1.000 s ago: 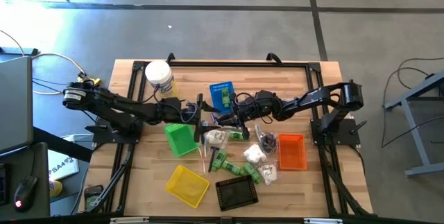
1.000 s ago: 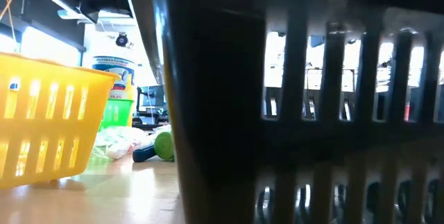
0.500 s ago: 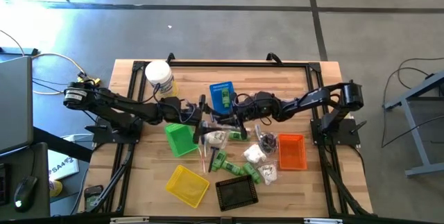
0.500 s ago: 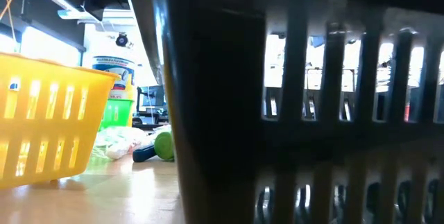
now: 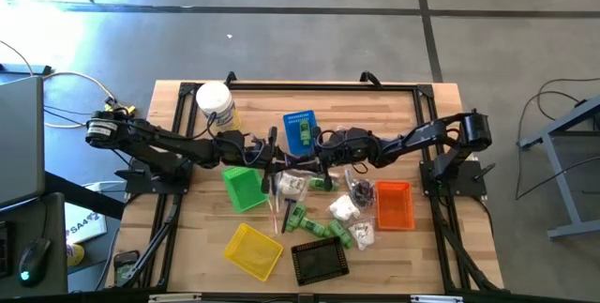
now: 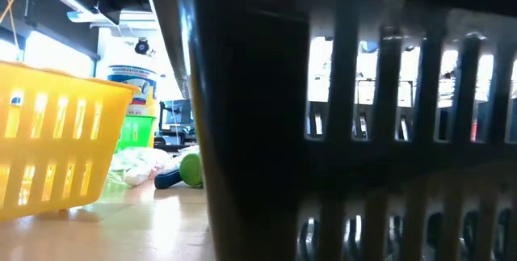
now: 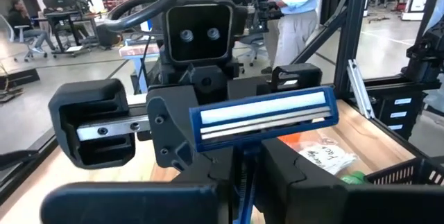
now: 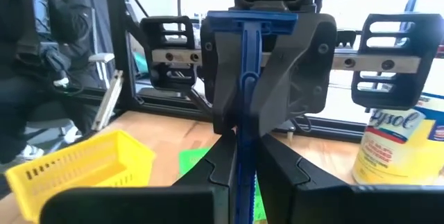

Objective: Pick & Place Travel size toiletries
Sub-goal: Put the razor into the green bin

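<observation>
A blue razor [image 7: 263,116] with a white-striped head hangs over the middle of the table between both grippers. My left gripper [image 5: 278,157] comes in from the table's left and my right gripper [image 5: 314,159] from the right. They face each other, both shut on the razor. Other travel size toiletries lie below and nearer on the table: green bottles [image 5: 305,219], white packets [image 5: 342,209] and thin pale sticks [image 5: 275,211]. My left gripper pinches the razor's blue handle [image 7: 241,182] between its two fingers, below the head. The fingers reach in level from the table's left and lie across the handle. The razor stands roughly upright, head up, clear of the table. My right gripper pinches the same handle [image 8: 243,148] between its two fingers, coming in level from the table's right, opposite the left fingers [image 8: 222,78]. Its fingers lie across the handle. The razor's head [image 8: 246,21] rises above both holds.
A white jar with a yellow label [image 5: 216,106] stands far left. Around the middle are a blue basket [image 5: 300,127], a green basket [image 5: 242,189], a yellow basket [image 5: 253,249], a black basket [image 5: 321,261] and an orange basket [image 5: 394,204]. The black basket [image 6: 347,132] fills the low view.
My right gripper has stayed about where it was. The things on the table lie as before.
</observation>
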{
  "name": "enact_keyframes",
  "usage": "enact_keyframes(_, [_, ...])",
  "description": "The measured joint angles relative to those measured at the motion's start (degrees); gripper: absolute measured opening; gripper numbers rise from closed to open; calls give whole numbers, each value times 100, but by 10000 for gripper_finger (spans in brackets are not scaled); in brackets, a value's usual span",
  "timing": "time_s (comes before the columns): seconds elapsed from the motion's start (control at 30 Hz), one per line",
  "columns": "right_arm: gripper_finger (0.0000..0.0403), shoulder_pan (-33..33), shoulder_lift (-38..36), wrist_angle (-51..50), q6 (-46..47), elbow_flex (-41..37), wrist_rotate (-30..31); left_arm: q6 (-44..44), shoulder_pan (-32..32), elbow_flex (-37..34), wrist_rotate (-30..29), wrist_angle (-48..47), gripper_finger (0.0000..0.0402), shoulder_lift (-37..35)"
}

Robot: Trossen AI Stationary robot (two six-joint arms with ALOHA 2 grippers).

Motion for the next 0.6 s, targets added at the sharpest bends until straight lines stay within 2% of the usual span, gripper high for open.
enact_keyframes(0.2, [33,40,0,-35,-6,-1,55,16,-2,0,2,-30,26,-2])
enact_keyframes(0.3, [48,29,0,-39,177,-1,77,12,0,0,4,-34,26,-2])
enact_keyframes(0.6, [195,-5,0,-133,212,-1,-56,12,-2,-9,19,-181,26,-191])
